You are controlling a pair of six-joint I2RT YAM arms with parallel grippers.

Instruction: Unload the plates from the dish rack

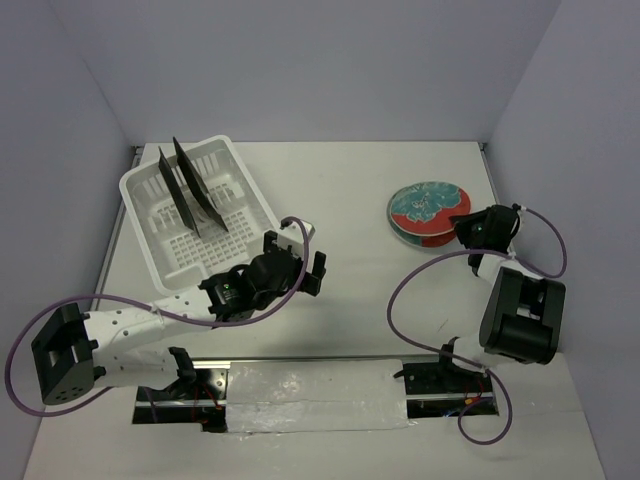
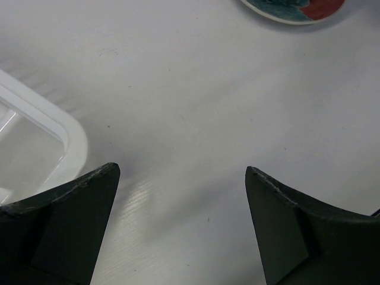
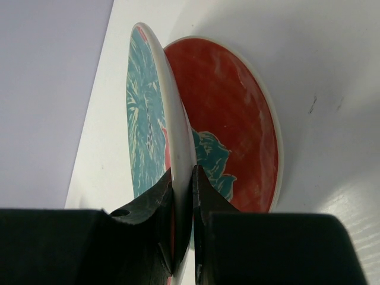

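Note:
The white dish rack [image 1: 247, 190] stands at the back left and holds two dark square plates on edge, one [image 1: 168, 180] behind the other [image 1: 199, 192]. Two round red and teal floral plates are at the right, one on the table and one held tilted above it. My right gripper [image 1: 467, 227] is shut on the held plate's near rim. In the right wrist view the white rim runs between the fingers of that gripper [image 3: 183, 169], with the lower plate's red face [image 3: 231, 119] beside it. My left gripper [image 1: 296, 252] is open and empty over bare table, just right of the rack. The left wrist view shows that gripper [image 2: 181, 171], the rack's corner [image 2: 66, 127] and a plate's edge [image 2: 294, 10].
A taped strip [image 1: 315, 395] runs along the near edge between the arm bases. The right arm's dark gripper [image 1: 520, 315] and its purple cable [image 1: 400, 300] lie near the plates. Walls close in the table at the back and on both sides.

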